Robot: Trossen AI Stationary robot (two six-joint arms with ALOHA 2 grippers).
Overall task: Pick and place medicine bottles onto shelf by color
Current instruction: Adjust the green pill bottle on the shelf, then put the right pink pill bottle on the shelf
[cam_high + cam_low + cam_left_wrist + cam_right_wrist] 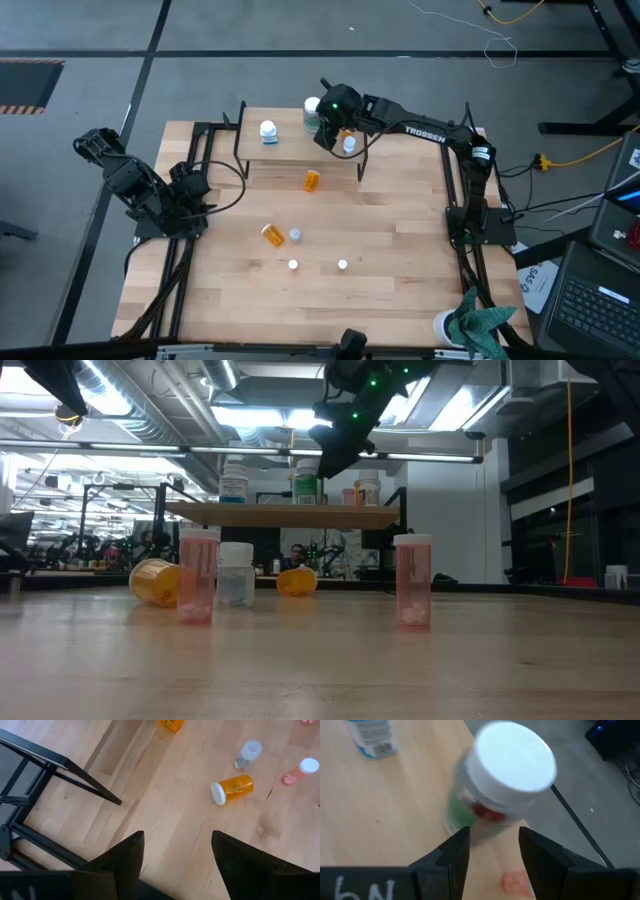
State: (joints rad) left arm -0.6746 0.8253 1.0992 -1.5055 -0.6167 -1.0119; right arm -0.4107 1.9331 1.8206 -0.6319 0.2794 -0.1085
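Right tool is over the back right part of the shelf, above the bottles there. Its fingers stand a little apart with nothing between them; the green bottle with a white cap sits just past the tips, not gripped

On the shelf: a blue-label bottle at the left, the green one behind the middle, small bottles at the right end

On the desk: one orange bottle on its side just in front of the shelf, another orange bottle on its side mid-desk with a clear bottle just beside it, and two upright pink bottles and nearer the front

Left tool is parked at the desk's left edge, part open, empty
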